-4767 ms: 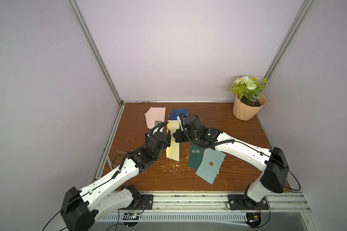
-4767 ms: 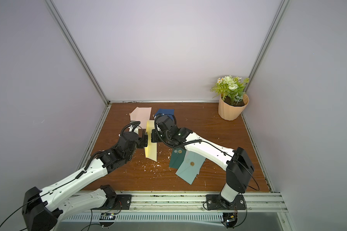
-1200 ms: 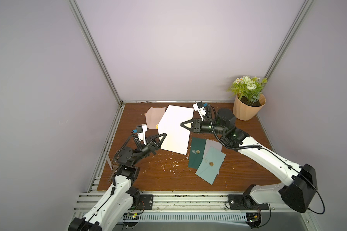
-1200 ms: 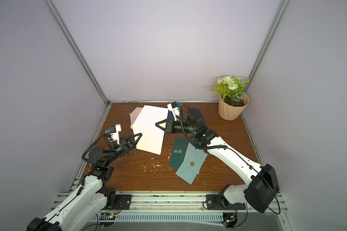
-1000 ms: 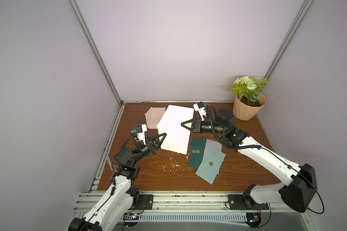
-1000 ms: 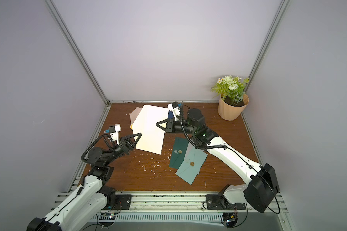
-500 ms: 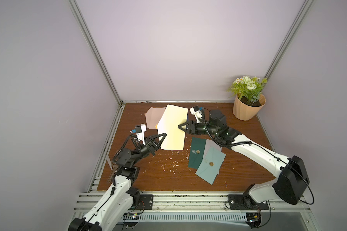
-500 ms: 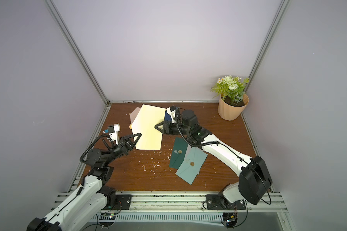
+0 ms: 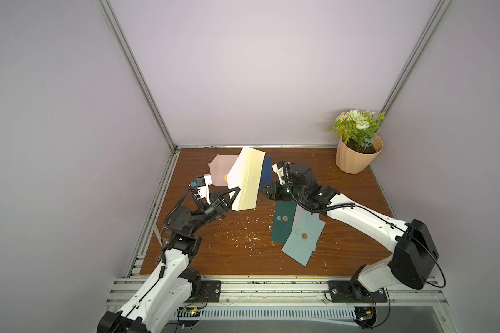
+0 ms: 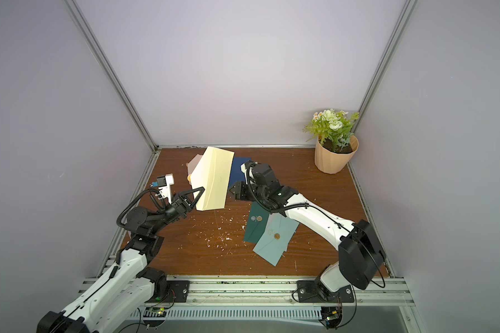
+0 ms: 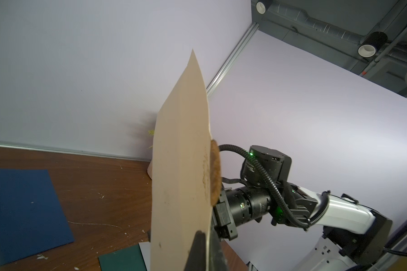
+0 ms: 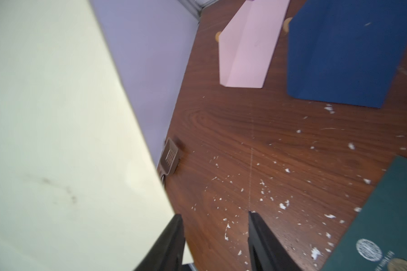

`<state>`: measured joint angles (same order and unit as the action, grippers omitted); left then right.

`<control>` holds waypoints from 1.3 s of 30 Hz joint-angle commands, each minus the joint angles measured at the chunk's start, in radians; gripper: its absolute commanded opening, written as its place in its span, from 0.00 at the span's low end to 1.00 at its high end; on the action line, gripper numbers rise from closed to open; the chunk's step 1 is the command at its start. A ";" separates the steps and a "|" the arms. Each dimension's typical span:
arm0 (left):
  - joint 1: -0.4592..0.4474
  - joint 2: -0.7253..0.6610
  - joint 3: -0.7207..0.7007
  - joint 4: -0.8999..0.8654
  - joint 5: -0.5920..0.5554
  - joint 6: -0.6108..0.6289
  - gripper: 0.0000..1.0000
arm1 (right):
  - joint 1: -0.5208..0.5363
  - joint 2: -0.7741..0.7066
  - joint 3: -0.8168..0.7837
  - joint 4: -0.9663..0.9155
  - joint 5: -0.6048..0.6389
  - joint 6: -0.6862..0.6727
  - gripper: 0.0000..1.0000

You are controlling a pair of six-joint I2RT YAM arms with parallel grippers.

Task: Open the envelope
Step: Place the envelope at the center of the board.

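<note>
The cream envelope (image 9: 247, 178) stands tilted in the air just above the middle of both top views, clear of the bench (image 9: 214, 253), with its lower left corner pinched in the left hand (image 9: 235, 191), whose jaws are clenched on the paper. In the left wrist view the envelope (image 11: 181, 164) fills the centre of the frame edge-on, and a brown wax seal (image 11: 215, 173) sits on its right-hand edge.

The right hand (image 9: 264, 190) is just beside the envelope's right edge. In the right wrist view its fingers (image 12: 174, 234) stand apart with only bare wood between them, so it is released and grips nothing.

Behind the cream envelope lie a pink envelope (image 9: 221, 168) and a navy envelope (image 9: 267, 173). To the lower right a dark green envelope (image 9: 282, 222) is overlapped by a light teal envelope (image 9: 302, 239). White paper scraps (image 9: 243, 236) dot the wood, and a potted plant (image 9: 357, 150) stands at the upper right.
</note>
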<state>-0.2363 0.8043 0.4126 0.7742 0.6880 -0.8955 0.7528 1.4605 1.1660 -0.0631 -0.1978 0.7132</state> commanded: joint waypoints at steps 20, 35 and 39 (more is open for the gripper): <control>-0.135 1.127 0.854 -0.014 -0.178 -0.074 0.00 | 0.146 -0.343 -0.064 -0.384 0.569 -0.101 0.50; -0.283 1.656 1.353 -0.133 -0.329 -0.230 0.00 | 0.146 -0.388 -0.124 -0.359 0.528 -0.112 0.51; -0.307 1.681 1.368 -0.172 -0.383 -0.258 0.00 | 0.146 -0.404 -0.132 -0.363 0.533 -0.108 0.52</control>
<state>-0.5346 2.4821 1.7531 0.6044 0.3660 -1.0966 0.8955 1.0962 1.0294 -0.4320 0.3340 0.6014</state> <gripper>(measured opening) 0.046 0.518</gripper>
